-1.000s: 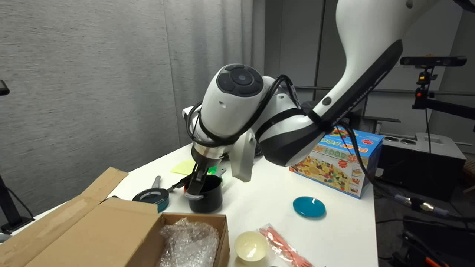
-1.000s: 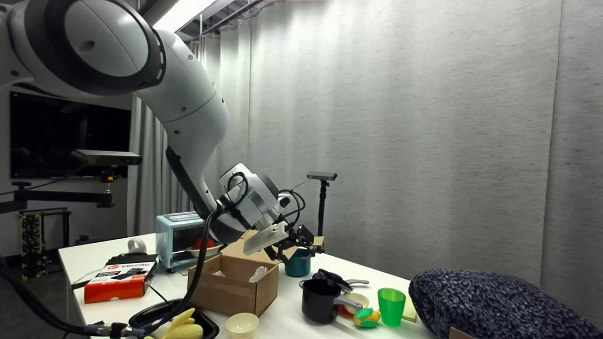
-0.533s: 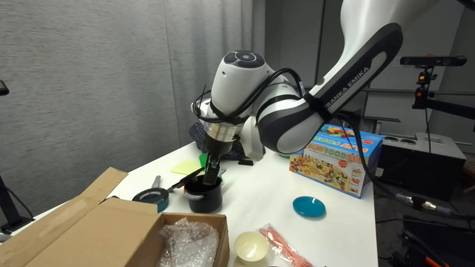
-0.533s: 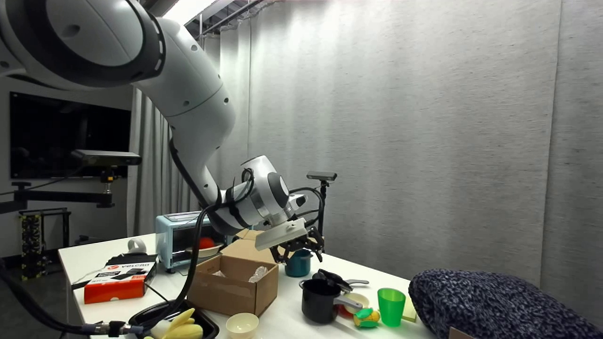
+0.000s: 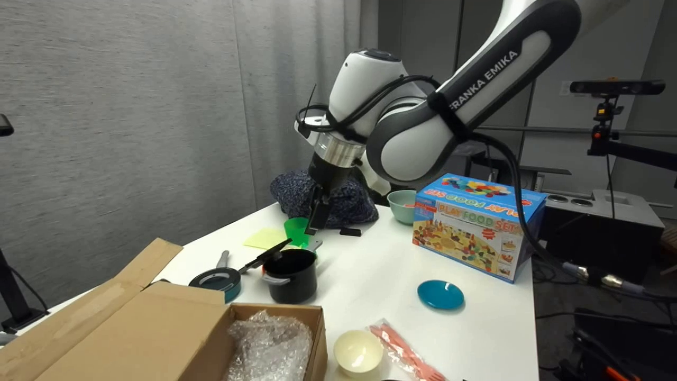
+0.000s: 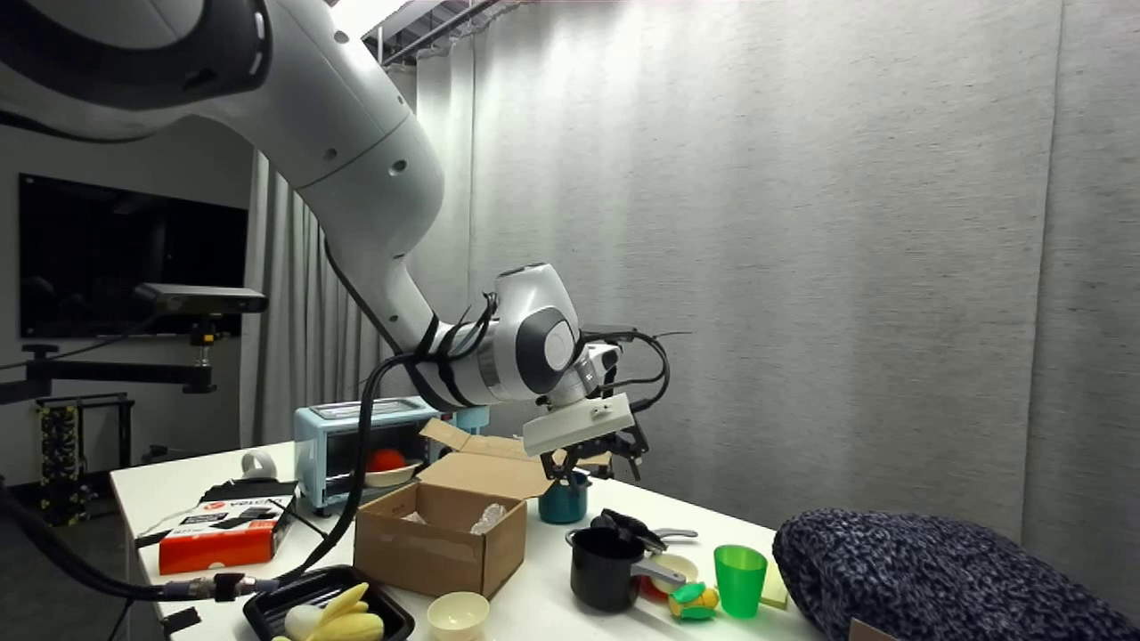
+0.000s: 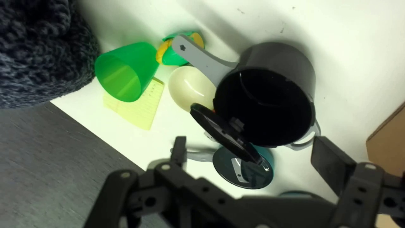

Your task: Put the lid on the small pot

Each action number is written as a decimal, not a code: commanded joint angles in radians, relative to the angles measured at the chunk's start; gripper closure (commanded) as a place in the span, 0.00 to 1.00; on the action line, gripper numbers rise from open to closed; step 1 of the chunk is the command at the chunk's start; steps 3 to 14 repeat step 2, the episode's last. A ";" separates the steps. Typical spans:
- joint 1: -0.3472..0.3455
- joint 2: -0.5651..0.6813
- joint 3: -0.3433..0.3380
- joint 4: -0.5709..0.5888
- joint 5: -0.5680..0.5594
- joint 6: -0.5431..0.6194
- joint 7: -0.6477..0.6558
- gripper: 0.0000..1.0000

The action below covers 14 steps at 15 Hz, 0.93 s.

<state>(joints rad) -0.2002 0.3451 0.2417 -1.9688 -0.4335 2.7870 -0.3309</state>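
The small black pot [image 5: 293,286] stands upright and uncovered on the white table, also seen in an exterior view [image 6: 598,574] and the wrist view [image 7: 286,58]. A black lid [image 5: 264,257] is tilted beside the pot's rim, its edge up. The wrist view shows this lid [image 7: 226,134] overlapping the rim; what it rests on is partly hidden. My gripper [image 5: 313,225] is open and empty, above and apart from the pot and lid. Its spread fingers also show in an exterior view [image 6: 597,472] and at the bottom of the wrist view [image 7: 254,150].
A teal pan with a glass lid [image 7: 243,171] lies close by the lid. A cream bowl [image 7: 190,85], toy corn [image 7: 172,57] and green cup [image 7: 129,71] stand by the pot's handle. The open cardboard box [image 6: 441,539] and dark cloth [image 6: 926,570] are nearby.
My gripper has risen away from over the pot, moving up and to the right in both exterior views. The pot and tilted lid have not visibly moved.
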 commanded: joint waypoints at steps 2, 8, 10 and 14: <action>0.067 -0.021 -0.087 -0.006 0.067 0.006 -0.053 0.00; 0.067 -0.021 -0.087 -0.006 0.067 0.006 -0.053 0.00; 0.067 -0.021 -0.087 -0.006 0.067 0.006 -0.053 0.00; 0.067 -0.021 -0.087 -0.006 0.067 0.006 -0.053 0.00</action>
